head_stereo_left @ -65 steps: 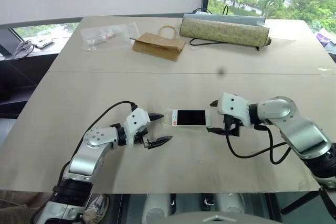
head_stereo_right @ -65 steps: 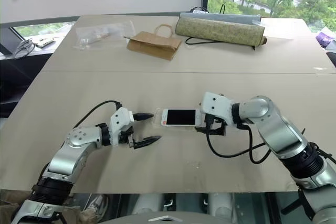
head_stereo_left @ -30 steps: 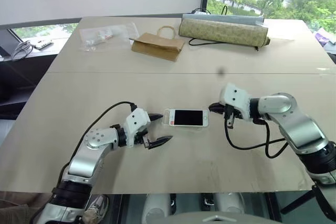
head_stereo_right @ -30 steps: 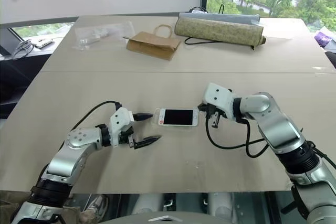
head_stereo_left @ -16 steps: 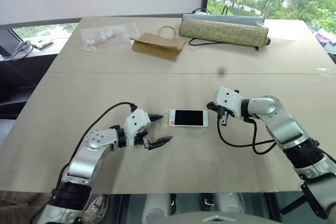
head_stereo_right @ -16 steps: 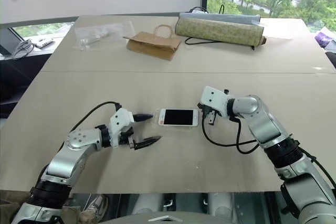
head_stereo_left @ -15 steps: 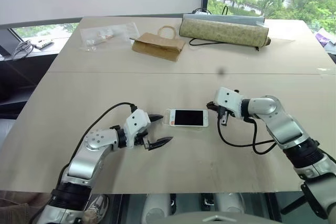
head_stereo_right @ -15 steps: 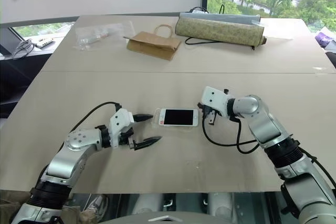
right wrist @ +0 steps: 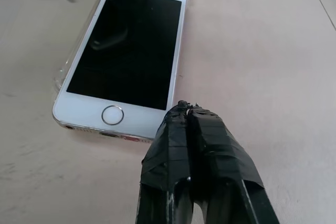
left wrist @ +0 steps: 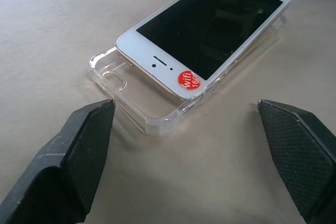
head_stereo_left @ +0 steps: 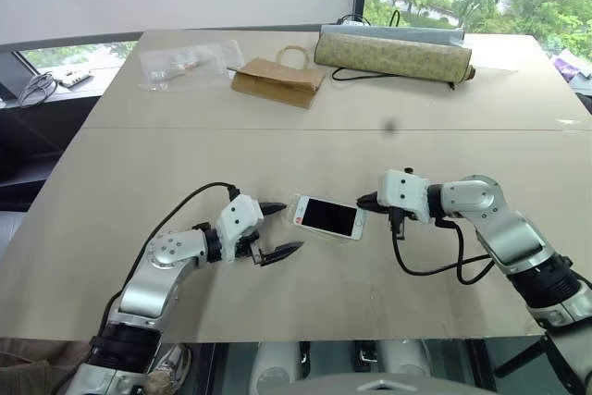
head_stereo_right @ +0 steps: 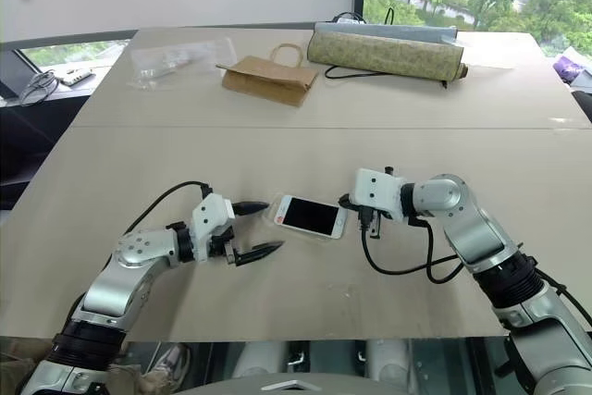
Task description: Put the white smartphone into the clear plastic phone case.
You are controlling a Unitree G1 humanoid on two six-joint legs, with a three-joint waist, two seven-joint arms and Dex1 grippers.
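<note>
White-framed smartphone (head_stereo_left: 328,216) with dark glass screen, round home button, red round sticker at earpiece end; lies centre frame on beige table (head_stereo_left: 305,150), skewed over thin clear plastic case (left wrist: 137,113), not seated. Left gripper (head_stereo_left: 276,228) wide open, empty, beside sticker end. Right gripper (head_stereo_left: 365,201) closed, empty, tips at home-button end.
</note>
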